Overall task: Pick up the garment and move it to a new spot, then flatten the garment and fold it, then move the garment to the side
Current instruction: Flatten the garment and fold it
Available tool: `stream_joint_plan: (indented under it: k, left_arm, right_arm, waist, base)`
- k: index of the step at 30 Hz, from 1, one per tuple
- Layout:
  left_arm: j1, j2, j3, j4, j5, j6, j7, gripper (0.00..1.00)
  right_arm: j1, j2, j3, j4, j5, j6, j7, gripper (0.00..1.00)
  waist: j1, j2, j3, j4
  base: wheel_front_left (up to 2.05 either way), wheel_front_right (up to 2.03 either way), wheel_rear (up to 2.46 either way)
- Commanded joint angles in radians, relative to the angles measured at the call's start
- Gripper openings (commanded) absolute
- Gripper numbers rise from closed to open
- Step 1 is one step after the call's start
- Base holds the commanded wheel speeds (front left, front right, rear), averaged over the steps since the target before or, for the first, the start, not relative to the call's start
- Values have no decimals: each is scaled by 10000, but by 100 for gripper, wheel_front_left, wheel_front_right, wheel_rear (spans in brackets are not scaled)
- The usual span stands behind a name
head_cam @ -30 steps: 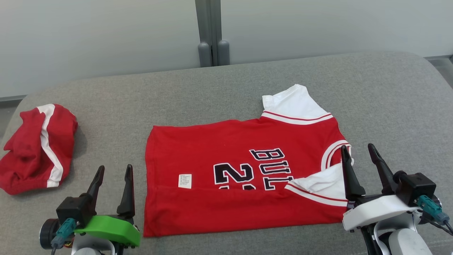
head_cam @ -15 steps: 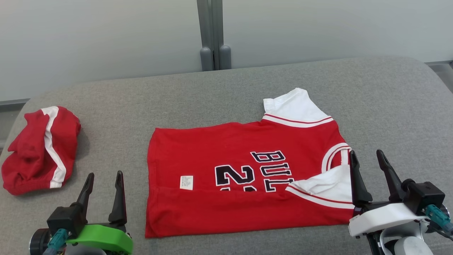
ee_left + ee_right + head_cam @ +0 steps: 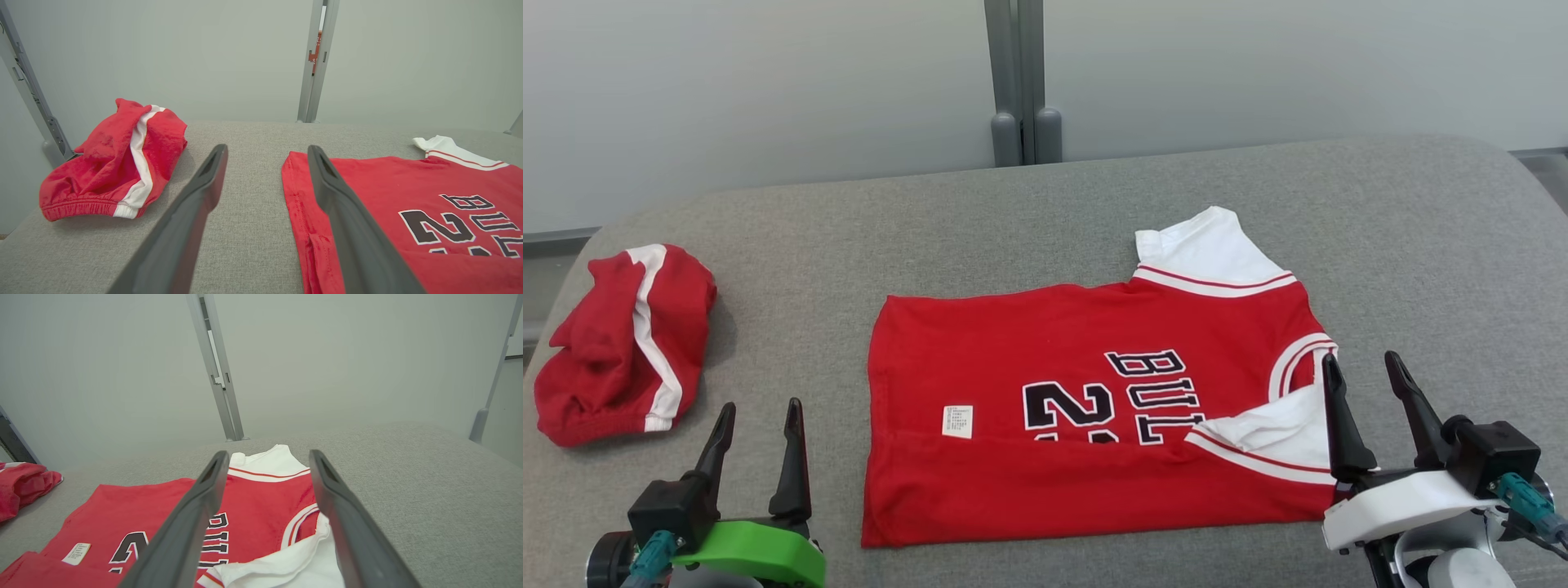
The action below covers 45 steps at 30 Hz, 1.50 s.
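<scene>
1. The left gripper [image 3: 760,404] is hovering just left of the shirt [image 3: 1054,343], fingers spread wide and holding nothing.
2. The right gripper [image 3: 1360,357] is standing open and empty at the shirt's collar end, beside a folded-in white sleeve [image 3: 1282,429].
3. The shirt is lying flat mid-desk, its near edge folded over.
4. A red bundle [image 3: 621,343] is sitting well apart at the left end.
5. Grey fabric is covering the desk [image 3: 931,229]; a pale wall [image 3: 768,82] with a grey post [image 3: 1021,73] is standing behind.

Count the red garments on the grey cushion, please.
2. The red jersey lies partly folded at the centre; the crumpled red shorts sit near the left edge. None seems hidden.
</scene>
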Motion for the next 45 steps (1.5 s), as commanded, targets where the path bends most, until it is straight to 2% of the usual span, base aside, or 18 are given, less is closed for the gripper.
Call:
stream_joint_plan:
  k: [1,16,25,31,37,45]
  left_arm:
    - [165,-7,71,18,31,-75,3,100]
    - [-126,-150,279,295,148,-188,3,100]
    - [-1666,144,2,1108,231,-449,7,100]
    - [-3368,277,-479,2043,126,-656,219,100]
    - [-5029,346,-1153,3253,-36,-764,378,100]
    - [-6820,450,-2750,4823,-762,-772,863,100]
  right_arm:
    - [120,-1,24,48,-60,-12,28,100]
    - [-344,5,150,466,99,-12,-128,100]
    - [-2063,-289,500,1173,-349,-12,-1,100]
    - [-3945,-762,713,2282,-321,-12,107,100]
    - [-5882,-1031,1090,3927,-491,-13,226,100]
    - [-8176,-1295,1459,6116,-698,-13,486,100]
  waist:
    - [0,0,-9,-17]
    - [0,0,24,-105]
    - [0,0,490,-206]
    - [0,0,1139,-249]
    - [0,0,1924,-254]
    - [0,0,3108,-147]
  base:
    - [0,0,0]
    - [0,0,0]
    - [0,0,0]
    - [0,0,0]
    - [0,0,0]
    - [0,0,0]
